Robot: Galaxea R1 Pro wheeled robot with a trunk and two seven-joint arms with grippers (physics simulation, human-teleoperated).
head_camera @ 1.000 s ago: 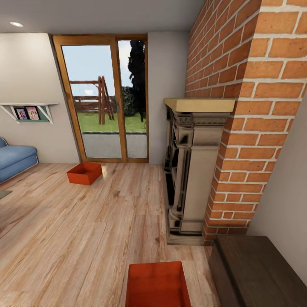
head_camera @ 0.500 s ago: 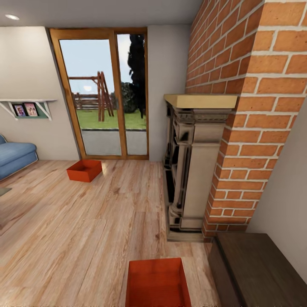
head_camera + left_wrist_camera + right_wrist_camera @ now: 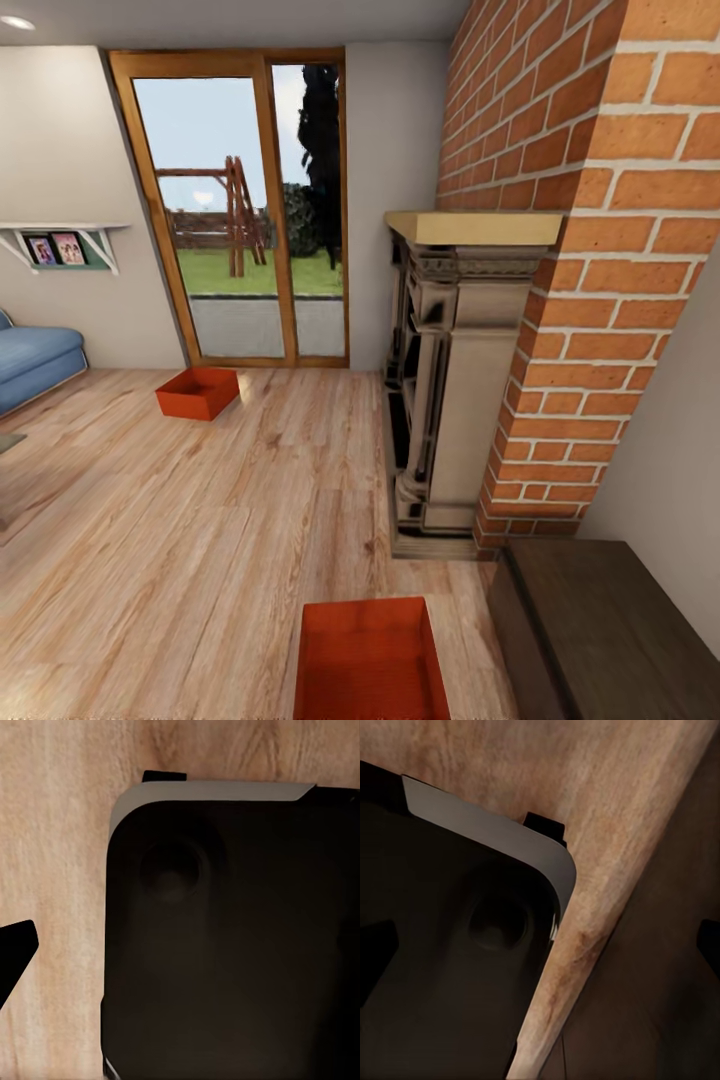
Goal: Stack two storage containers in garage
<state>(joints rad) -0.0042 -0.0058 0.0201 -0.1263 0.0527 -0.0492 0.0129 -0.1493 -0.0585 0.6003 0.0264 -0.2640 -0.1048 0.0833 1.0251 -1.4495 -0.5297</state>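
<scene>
In the living room, one orange-red storage container (image 3: 197,392) lies on the light wood planks in front of the wood-framed glass doors (image 3: 240,210). The second storage container (image 3: 370,660) lies close below me, cut off by the head view's lower edge. Both are open-topped and look empty. My left gripper (image 3: 180,945) hangs over the robot's dark base and the wood planks, one black fingertip (image 3: 15,952) far out at the frame's edge. My right gripper (image 3: 540,952) is open, a fingertip (image 3: 375,960) at each side, nothing between them. The garage is out of view.
A brick fireplace (image 3: 560,250) with a stone mantel (image 3: 470,300) rises at the right. A dark wooden bench (image 3: 600,630) sits at the lower right beside the near container. The blue sofa (image 3: 35,365) is at the far left, under a wall shelf (image 3: 60,245).
The whole head picture has shifted upward a little, so the camera has moved. Both containers stay where they were on the planks.
</scene>
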